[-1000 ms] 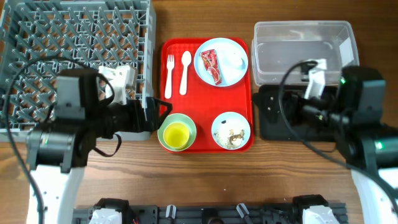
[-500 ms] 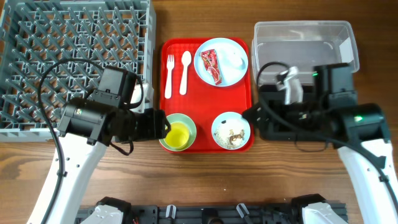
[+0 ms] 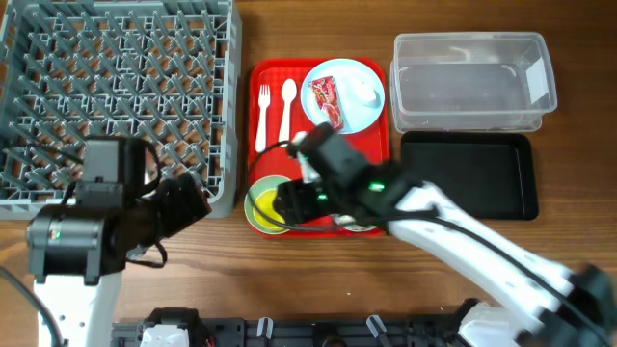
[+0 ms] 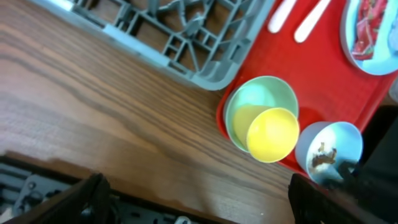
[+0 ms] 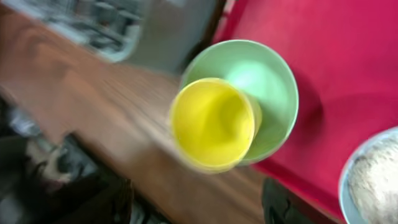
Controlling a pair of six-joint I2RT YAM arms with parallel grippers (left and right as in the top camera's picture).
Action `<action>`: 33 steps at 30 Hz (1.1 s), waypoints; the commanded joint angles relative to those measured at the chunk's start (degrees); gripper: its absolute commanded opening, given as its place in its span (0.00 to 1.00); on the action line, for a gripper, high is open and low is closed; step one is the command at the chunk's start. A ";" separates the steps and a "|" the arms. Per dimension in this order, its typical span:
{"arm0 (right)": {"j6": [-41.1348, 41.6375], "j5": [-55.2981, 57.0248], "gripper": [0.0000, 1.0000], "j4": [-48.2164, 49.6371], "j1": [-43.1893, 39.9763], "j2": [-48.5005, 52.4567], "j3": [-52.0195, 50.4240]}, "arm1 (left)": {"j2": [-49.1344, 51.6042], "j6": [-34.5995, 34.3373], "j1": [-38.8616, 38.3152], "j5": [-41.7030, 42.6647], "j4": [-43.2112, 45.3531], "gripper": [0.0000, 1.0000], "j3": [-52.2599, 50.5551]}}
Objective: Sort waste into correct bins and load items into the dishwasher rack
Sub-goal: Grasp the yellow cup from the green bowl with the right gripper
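Right tool (image 3: pixel 287 204) has swung over the yellow cup (image 5: pixel 212 123), apparently open.

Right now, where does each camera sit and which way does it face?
Overhead: above the table, looking down on the dishwasher rack, red tray, left arm and right arm.
Left wrist: on the left arm, looking down at the yellow cup in the green bowl; its fingers at the bottom corners.
Right wrist: close above the same cup and bowl, blurred; dark fingers at the bottom edge.
Shared: all three show the yellow cup.
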 commanded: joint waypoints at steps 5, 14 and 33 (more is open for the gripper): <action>7.21 9.38 0.37 6.23 0.35 12.92 0.46 | -0.70 -0.59 0.72 -0.96 -3.10 0.96 -0.24; 6.91 8.33 0.04 6.01 0.39 12.79 0.48 | -0.63 -0.57 0.72 -0.96 -2.51 0.99 -0.24; -7.32 -29.86 0.04 4.33 -25.88 -16.65 0.57 | 0.66 15.96 0.72 53.29 24.57 0.93 -0.24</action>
